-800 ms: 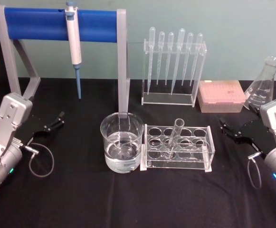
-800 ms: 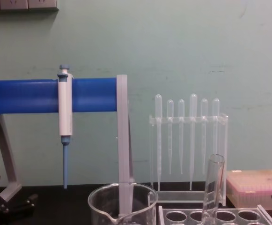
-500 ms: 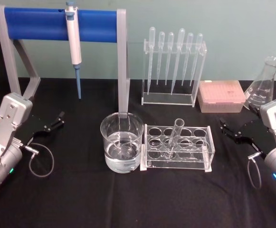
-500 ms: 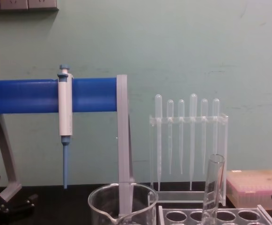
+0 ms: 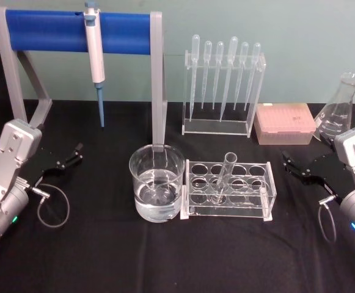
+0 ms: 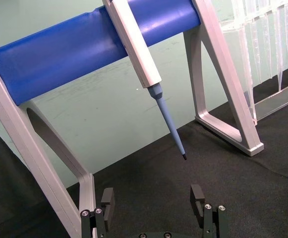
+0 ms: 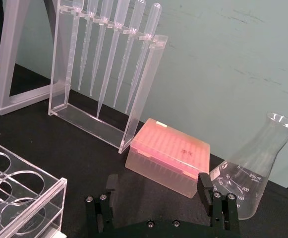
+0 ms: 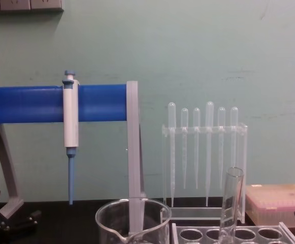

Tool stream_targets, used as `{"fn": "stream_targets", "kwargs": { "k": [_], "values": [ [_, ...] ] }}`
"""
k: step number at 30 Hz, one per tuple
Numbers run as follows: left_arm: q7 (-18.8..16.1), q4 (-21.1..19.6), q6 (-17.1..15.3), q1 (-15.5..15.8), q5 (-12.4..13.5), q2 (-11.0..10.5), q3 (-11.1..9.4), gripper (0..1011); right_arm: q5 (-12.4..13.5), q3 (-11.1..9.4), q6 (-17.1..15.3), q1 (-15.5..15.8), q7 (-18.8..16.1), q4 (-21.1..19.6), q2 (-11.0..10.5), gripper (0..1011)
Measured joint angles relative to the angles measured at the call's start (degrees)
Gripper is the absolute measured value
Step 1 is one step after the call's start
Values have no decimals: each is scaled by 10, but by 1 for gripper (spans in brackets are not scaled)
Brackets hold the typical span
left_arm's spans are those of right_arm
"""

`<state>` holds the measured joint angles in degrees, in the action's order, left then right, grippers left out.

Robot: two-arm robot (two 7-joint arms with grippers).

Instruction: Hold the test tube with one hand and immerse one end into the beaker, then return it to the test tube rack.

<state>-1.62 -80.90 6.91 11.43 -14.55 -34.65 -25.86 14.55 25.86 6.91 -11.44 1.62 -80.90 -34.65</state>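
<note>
Test tube (image 5: 223, 178) stands in the clear rack (image 5: 244, 209), in a hole near the middle, tilted with its open top to the right of its foot; nothing is gripping it. Beaker (image 5: 142, 183) is just left of the rack, touching or nearly so, part-filled with clear liquid. Right gripper (image 5: 287, 163) sits low to the right of the rack, fingers apart and empty. Left gripper (image 5: 76, 153) is well left of the beaker, fingers also apart and empty. Grasp not started, by the look of it. Risks: the tube leans, so a straight-in pinch could land off-centre and lever it against the hole edge, or drag the light rack across the surface (image 5: 165, 256). Smooth glass, so a weak grip may let it slip on the lift. The beaker is tight to the rack, so a low carry could clip its rim. On return the holes are close together; easy to miss and knock the tube's bottom on the rack top. Pipette stand (image 5: 220, 85) behind looks clear of the path.
</note>
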Motion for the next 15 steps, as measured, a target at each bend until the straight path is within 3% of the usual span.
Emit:
{"fn": "stream_targets", "kwargs": {
  "k": [15],
  "values": [
    [0,0,0,0,0,0,0,1000,0,0,0,0,0,0,0,1003]
  ]
}}
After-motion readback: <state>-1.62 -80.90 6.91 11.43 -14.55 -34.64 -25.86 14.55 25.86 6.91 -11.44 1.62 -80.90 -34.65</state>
